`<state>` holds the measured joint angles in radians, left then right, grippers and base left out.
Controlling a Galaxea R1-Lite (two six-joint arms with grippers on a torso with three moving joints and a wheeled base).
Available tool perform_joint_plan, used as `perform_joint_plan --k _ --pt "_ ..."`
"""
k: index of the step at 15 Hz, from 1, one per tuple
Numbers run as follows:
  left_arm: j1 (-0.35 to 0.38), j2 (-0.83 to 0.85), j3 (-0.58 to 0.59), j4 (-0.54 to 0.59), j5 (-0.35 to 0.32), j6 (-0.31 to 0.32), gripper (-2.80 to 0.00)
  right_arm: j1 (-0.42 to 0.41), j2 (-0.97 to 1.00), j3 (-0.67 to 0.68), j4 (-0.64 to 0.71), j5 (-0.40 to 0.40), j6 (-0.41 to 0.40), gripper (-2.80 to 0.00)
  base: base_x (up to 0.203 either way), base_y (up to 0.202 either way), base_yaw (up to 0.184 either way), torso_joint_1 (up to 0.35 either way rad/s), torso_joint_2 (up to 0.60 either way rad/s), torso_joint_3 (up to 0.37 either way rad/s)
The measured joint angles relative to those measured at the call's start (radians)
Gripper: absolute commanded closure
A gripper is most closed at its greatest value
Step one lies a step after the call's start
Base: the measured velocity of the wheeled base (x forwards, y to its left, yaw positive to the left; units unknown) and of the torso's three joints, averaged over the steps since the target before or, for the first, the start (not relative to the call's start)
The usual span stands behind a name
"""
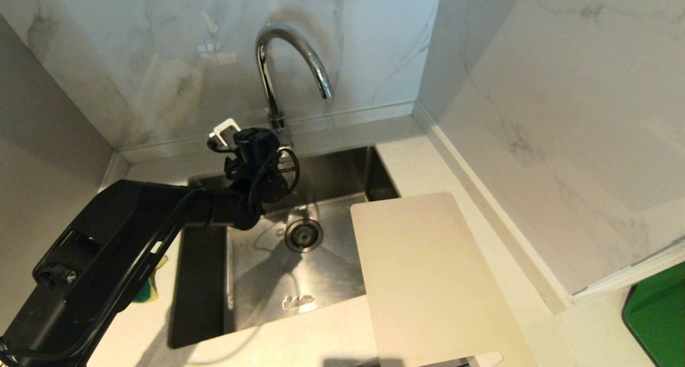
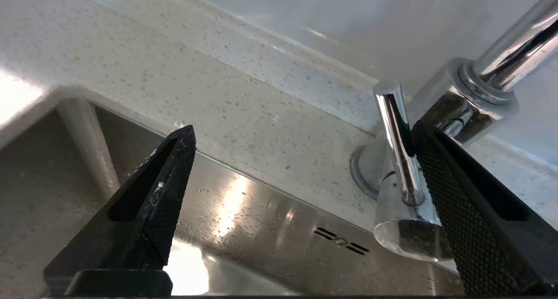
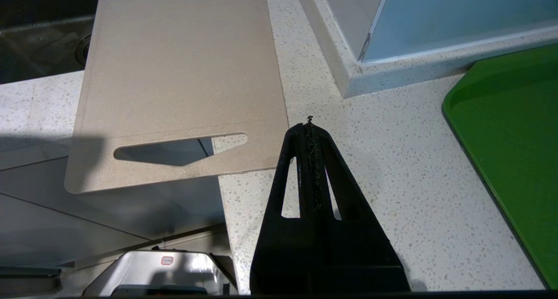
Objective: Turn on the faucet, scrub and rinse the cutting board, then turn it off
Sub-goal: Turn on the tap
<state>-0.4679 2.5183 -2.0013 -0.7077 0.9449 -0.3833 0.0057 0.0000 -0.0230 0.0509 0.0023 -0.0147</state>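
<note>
Chrome faucet (image 1: 291, 62), cream cutting board (image 1: 428, 281), bright green tray (image 3: 514, 151), white speckled countertop (image 3: 392, 168), grey-veined marble wall (image 1: 562, 115).

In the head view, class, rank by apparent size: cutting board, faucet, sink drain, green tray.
1. cutting board
2. faucet
3. green tray, though cropped by the frame, so its rank is unsure
4. sink drain

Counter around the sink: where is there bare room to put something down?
Free: the counter between the cutting board and the green tray, and the strip along the sink's front edge. Crowded: at the faucet, where the open left gripper stands around the lever.
</note>
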Motion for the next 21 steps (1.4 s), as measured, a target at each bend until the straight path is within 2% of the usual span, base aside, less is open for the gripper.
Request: perform_joint_plan --k 7,13,15,18,19,21 --pt "0.046 -0.002 -0.001 0.006 -0.048 -0.02 -2.8 0.0 0.0 0.0 0.0 0.0 0.0 0.0 0.0 0.0 0.0 0.0 0.0 0.0" --pt "0.05 -0.007 0.0 0.029 -0.047 -0.043 -2.8 0.0 0.0 0.0 0.0 0.0 0.0 0.0 0.0 0.0 0.0 0.0 0.0 0.0" --pt "0.05 -0.019 0.0 0.11 -0.048 -0.103 -2.8 0.0 0.0 0.0 0.0 0.0 0.0 0.0 0.0 0.0 0.0 0.0 0.0 0.0" --pt "0.05 -0.053 0.0 0.303 -0.092 -0.263 -2.8 0.0 0.0 0.0 0.0 0.0 0.0 0.0 0.0 0.0 0.0 0.0 0.0 0.0" --pt "0.05 -0.062 0.0 0.346 -0.103 -0.297 -2.8 0.0 0.0 0.0 0.0 0.0 0.0 0.0 0.0 0.0 0.0 0.0 0.0 0.0" --pt "0.049 -0.071 0.001 0.363 -0.106 -0.311 -2.8 0.0 0.0 0.0 0.0 0.001 0.0 0.0 0.0 0.0 0.0 0.0 0.0 0.0"
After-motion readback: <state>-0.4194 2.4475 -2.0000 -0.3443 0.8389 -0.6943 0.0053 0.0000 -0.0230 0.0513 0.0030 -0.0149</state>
